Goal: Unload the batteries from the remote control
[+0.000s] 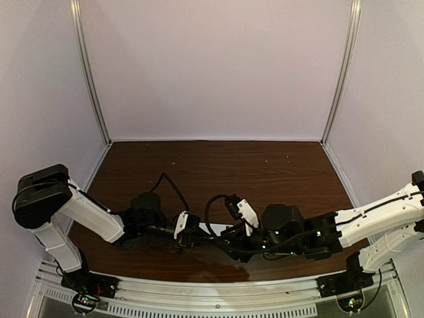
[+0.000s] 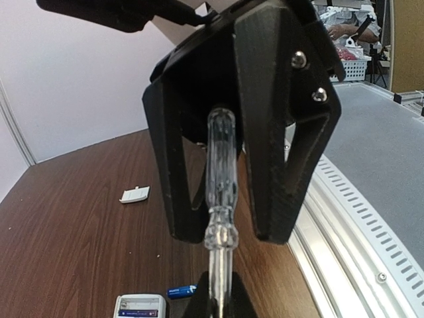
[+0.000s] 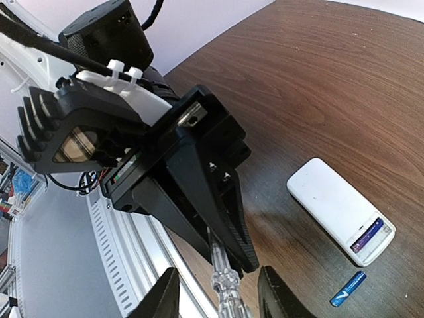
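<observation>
White remote control (image 3: 341, 209), blue label unreadable, beside blue battery (image 3: 348, 289).

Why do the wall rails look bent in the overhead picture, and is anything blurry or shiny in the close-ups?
Top external: a wide lens probably bows the metal wall rails. Left wrist: the clear plastic-handled screwdriver glints with bright highlights; the room behind looks soft. Right wrist: the slim white plastic remote control is sharp and evenly lit, no glare.
</observation>
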Robot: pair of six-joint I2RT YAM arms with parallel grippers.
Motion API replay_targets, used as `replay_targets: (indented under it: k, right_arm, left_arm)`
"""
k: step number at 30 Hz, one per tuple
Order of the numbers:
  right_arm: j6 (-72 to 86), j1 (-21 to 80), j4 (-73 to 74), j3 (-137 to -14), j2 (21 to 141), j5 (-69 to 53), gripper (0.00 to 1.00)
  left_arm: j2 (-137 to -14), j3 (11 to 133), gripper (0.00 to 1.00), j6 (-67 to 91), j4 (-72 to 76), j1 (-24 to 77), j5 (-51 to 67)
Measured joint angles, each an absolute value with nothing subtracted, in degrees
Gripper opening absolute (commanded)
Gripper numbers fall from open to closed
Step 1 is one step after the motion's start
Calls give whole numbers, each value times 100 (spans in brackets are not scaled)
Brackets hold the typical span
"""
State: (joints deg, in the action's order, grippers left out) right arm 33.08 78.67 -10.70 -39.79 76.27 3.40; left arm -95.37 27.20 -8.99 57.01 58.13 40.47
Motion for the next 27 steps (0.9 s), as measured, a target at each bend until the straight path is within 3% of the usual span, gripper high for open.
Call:
replay_targets:
  k: [7, 16, 27]
  right_arm:
    - [3343, 7867, -965, -4174, 7697, 355, 34]
    - [3365, 7867, -873, -4254, 7854, 399, 38]
    - [3393, 7867, -755, -4285, 7889, 475, 20]
  left_arm:
    - [-9513, 2687, 0, -921, 5745, 5813, 4003]
    - [-9513, 2668, 0, -932, 5745, 5813, 3975]
    - [-9513, 2663, 0, -956, 5784, 5817, 3964]
